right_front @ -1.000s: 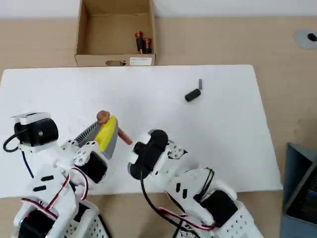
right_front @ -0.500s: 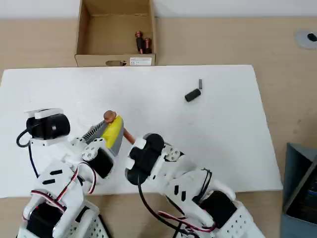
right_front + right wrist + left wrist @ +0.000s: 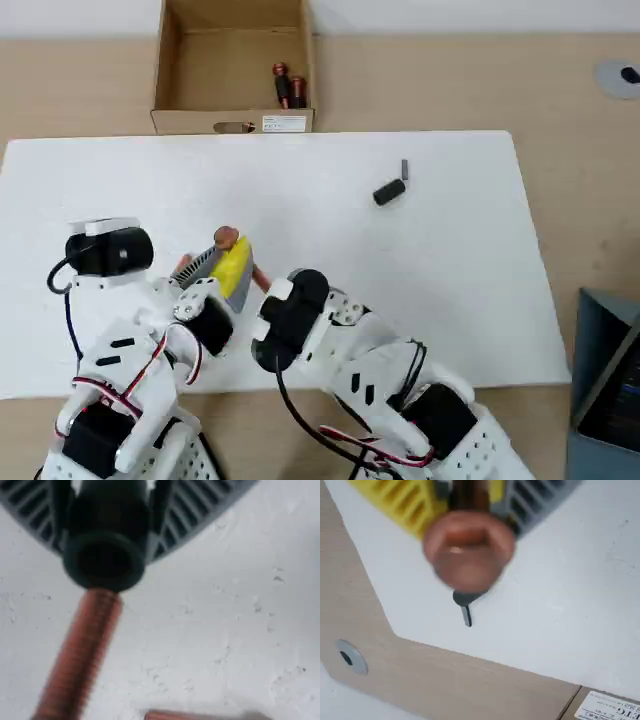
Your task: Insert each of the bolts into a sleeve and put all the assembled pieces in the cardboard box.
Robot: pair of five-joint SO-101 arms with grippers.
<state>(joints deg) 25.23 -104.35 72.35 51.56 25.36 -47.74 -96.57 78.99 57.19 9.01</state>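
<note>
My left gripper (image 3: 226, 252) is shut on a copper bolt (image 3: 227, 237), its yellow and grey fingers around the shank just behind the round head (image 3: 469, 550). The threaded end (image 3: 260, 279) points at my right arm (image 3: 293, 318). My right gripper (image 3: 107, 510) is shut on a black sleeve (image 3: 105, 555). The bolt's threaded tip (image 3: 80, 650) sits just outside the sleeve's open mouth. A second black sleeve (image 3: 389, 191) lies on the white mat to the far right. Two assembled pieces (image 3: 287, 85) lie in the cardboard box (image 3: 180, 70).
A short grey pin (image 3: 404, 169) lies beside the loose sleeve. Another copper piece (image 3: 200, 715) lies on the mat near the held sleeve. A grey bin (image 3: 605, 380) stands off the mat at the right. A round grommet (image 3: 620, 76) sits in the far right tabletop.
My left arm has shifted to the right, carrying the bolt closer to the right arm. The right arm has edged slightly left and back.
</note>
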